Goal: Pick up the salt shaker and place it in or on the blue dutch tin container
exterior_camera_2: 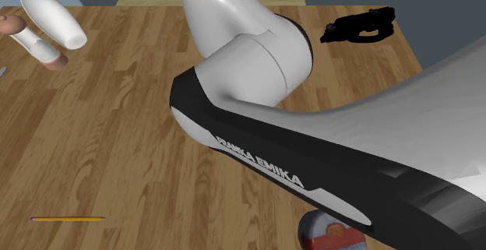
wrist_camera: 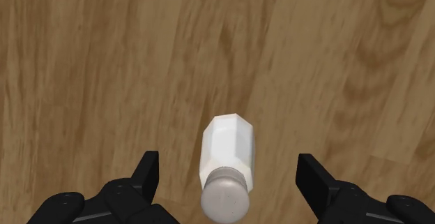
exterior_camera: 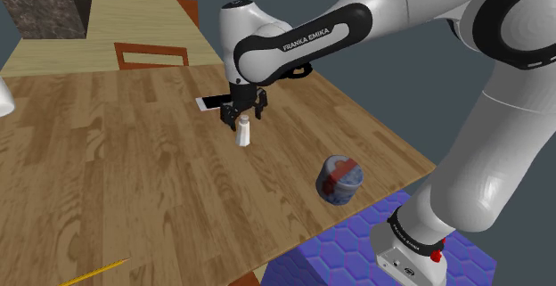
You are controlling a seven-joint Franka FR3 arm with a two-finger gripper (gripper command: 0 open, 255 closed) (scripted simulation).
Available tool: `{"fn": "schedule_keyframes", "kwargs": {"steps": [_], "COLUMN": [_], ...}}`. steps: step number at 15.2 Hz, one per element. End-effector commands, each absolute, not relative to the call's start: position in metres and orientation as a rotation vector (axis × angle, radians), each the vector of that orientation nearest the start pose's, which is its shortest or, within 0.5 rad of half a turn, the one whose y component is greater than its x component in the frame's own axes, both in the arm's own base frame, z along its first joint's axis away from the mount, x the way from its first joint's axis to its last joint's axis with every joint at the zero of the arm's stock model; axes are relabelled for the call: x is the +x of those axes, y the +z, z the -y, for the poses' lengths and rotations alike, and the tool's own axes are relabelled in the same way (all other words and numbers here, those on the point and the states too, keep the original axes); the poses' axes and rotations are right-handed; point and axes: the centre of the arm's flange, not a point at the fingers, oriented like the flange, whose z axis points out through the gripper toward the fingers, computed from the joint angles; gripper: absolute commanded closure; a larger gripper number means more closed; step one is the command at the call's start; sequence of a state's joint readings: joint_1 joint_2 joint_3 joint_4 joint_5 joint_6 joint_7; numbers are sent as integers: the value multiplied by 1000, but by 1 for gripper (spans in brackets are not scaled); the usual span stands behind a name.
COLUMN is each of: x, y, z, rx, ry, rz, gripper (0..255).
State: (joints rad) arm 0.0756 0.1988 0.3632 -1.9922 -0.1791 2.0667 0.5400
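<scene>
Pincer [wrist_camera: 230, 179]: open. My two black fingers [wrist_camera: 148, 176] stand well apart, with the salt shaker [wrist_camera: 226, 161] between them and touching neither. I hold nothing.

Salt shaker: a white faceted body under a rounded grey cap, upright on the wooden bench [exterior_camera: 134, 177]. In the shoulder view my pincer points straight down over it, fingertips level with its cap on either side. It stands inland on the bench, nearer the edge at the shoulder view's right than the opposite one.

Small white flat item [exterior_camera: 207, 103]: lies on the bench just beyond my pincer, toward the far edge. I cannot tell what it is.

Blue tin [exterior_camera: 339, 179]: a round container with red and white markings. It stands on the bench close to the corner where the near edge meets the edge at the shoulder view's right. It is well apart from the shaker, and no part of me touches it.

Yellow pencil [exterior_camera: 94, 273]: lies flat near the bench's near edge, far from the shaker and the tin.

Black object [exterior_camera_2: 358, 24]: lies on the bench close to the edge at the second exterior view's right. Its kind is not clear.

Two white pin-shaped items [exterior_camera_2: 51, 15]: lie near the corner at the second exterior view's upper left.

Beyond the bench's far edge: a wooden chair [exterior_camera: 151, 57] and a dark stone block [exterior_camera: 49, 4].

Stand under my base: blue hexagon pattern [exterior_camera: 347, 249].
</scene>
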Motion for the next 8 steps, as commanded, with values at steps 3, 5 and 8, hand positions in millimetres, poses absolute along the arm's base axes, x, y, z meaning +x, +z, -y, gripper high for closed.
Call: {"fn": "schedule_keyframes", "kwargs": {"steps": [3, 5, 8], "x": [529, 529, 529], "y": [360, 360, 360], "z": [-232, -232, -232], "rx": [-3263, -3263, -3263], "ry": [93, 93, 93], "rz": [-16, -16, -16], "gripper": [0, 255, 255]}}
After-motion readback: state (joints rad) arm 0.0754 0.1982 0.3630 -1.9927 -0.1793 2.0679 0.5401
